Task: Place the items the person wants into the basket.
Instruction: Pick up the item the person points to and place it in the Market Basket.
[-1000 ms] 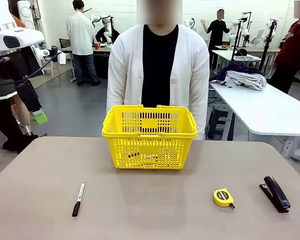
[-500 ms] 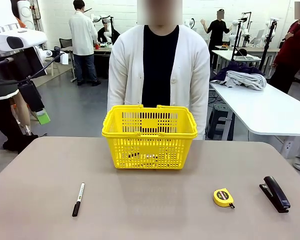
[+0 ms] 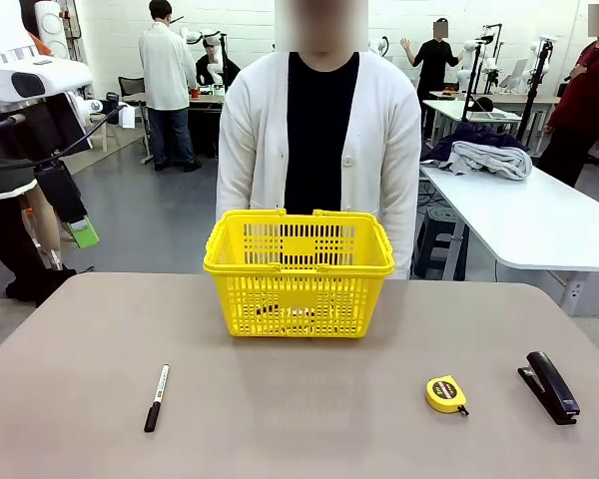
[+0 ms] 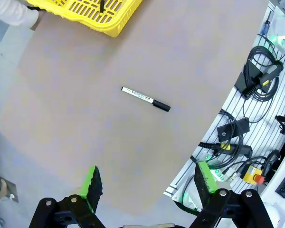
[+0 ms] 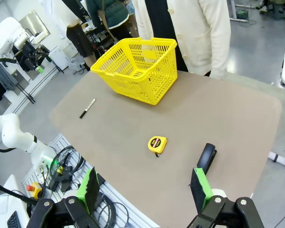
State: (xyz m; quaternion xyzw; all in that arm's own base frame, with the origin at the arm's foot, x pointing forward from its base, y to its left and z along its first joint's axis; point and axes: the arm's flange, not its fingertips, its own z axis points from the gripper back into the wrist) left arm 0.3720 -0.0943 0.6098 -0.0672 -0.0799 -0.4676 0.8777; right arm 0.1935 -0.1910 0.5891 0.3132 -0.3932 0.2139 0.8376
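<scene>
Yellow plastic lattice basket (image 3: 329, 294) at far middle of worktop (image 3: 299, 439), right in front of person in white cardigan (image 3: 319, 150); dark bits inside, kind unclear. Black marker with white barrel (image 3: 156, 397) near left. Round-cornered yellow tape measure (image 3: 446, 393) near right, black stapler (image 3: 551, 387) beside it toward right edge.
Left wrist view: left claw (image 4: 147, 173) jaws apart, empty, above worktop; marker ahead, basket corner at top.
Right wrist view: right claw (image 5: 144, 185) jaws apart, empty, high over worktop edge; stapler nearest.
</scene>
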